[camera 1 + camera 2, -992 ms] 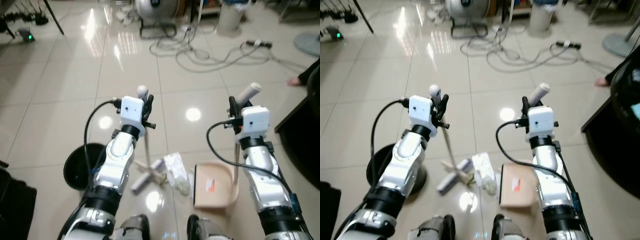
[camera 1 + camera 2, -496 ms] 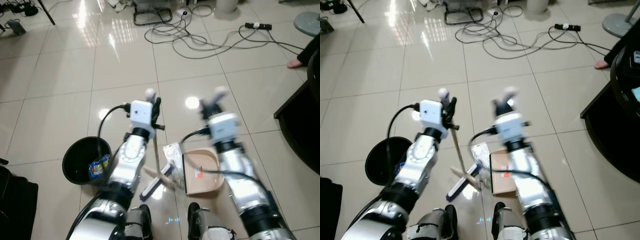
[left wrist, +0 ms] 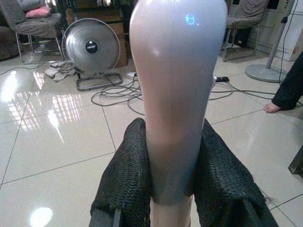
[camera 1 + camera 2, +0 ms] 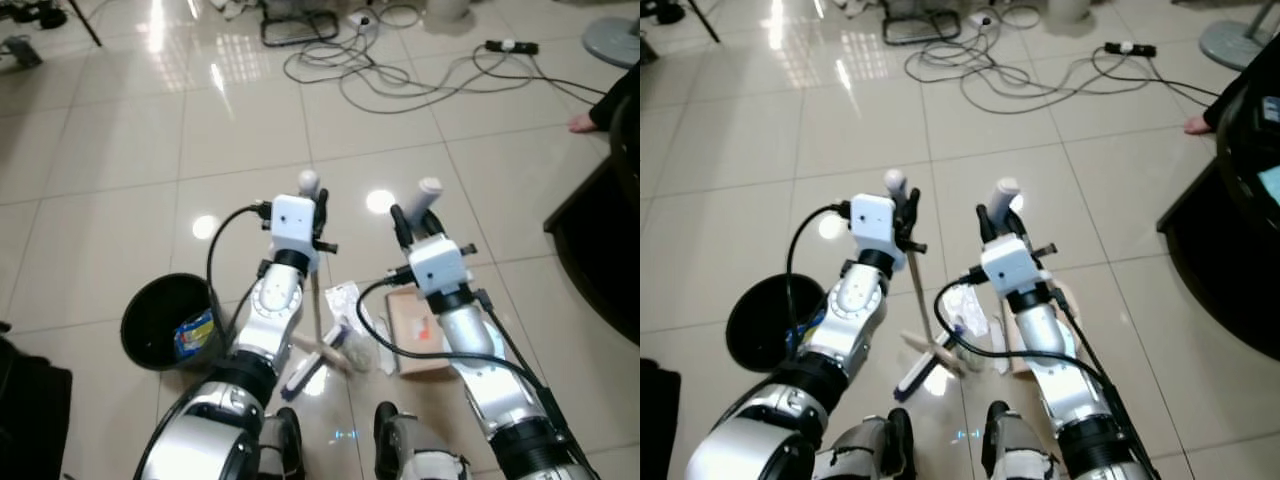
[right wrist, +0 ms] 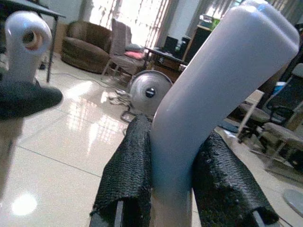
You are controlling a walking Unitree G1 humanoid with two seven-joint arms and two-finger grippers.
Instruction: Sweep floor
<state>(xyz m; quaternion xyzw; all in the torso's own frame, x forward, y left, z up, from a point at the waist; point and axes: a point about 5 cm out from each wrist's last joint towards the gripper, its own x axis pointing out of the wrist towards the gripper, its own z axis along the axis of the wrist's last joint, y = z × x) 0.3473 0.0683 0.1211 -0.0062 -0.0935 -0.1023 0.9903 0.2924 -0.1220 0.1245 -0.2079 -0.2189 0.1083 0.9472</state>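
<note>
- Left gripper (image 4: 314, 200) clamped on broom handle (image 3: 175, 94); broom head (image 4: 318, 358) on floor near the feet.
- Right gripper (image 4: 412, 215) clamped on dustpan handle (image 5: 213, 94); dustpan (image 4: 412, 340) right of crumpled trash (image 4: 345, 300).
- Black bin (image 4: 165, 320) at left.

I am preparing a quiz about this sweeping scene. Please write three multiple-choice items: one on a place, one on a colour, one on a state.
1. Where is the black bin?
A. on the robot's left
B. on its right
C. behind the cables

2. What colour is the dustpan?
A. blue
B. beige
C. red

3. How is the left tool?
A. open, empty
B. resting on the floor
C. shut on the broom handle

Answers: 1 A, it stands beside the left arm. 2 B, its tray by the right arm is beige. 3 C, the black fingers press the handle on both sides.
</note>
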